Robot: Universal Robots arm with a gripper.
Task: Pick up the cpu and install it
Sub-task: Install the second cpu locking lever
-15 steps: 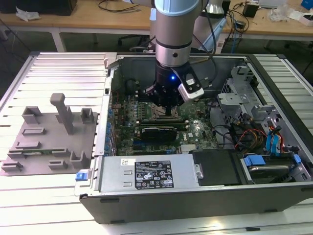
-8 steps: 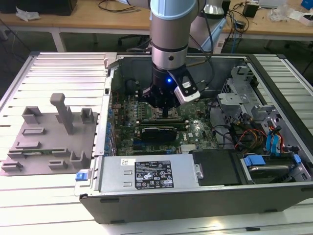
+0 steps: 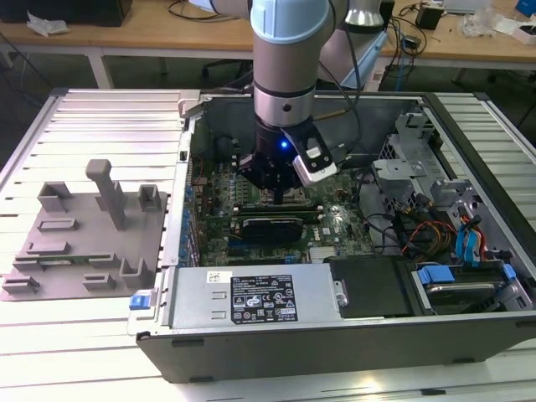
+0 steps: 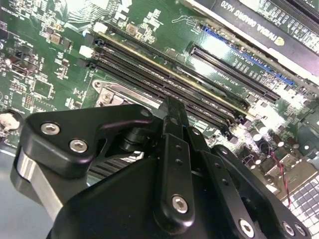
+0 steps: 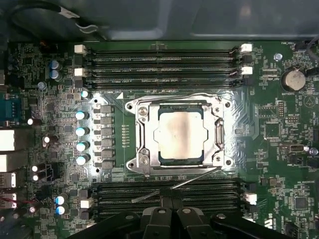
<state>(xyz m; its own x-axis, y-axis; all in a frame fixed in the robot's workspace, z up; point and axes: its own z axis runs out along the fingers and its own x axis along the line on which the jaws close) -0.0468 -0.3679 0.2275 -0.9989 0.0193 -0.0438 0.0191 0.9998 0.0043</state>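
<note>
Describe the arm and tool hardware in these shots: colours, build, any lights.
Arm: silver-grey cylindrical link with a pale blue joint cap and a dark band below. Tool: black, with a small blue light on its body and a white-edged module clipped to one side. In the second wrist view its linkage is matte black plates with silver screw heads.

pincer [image 3: 279,197] hanging low inside the open pc case [image 3: 469,335], cpu [image 5: 180,134] sitting in its socket frame [image 5: 142,149] with open air above, ram slots [image 5: 159,62] crowding both sides, cable tangle [image 3: 410,230] toward the exterior view's right
</note>
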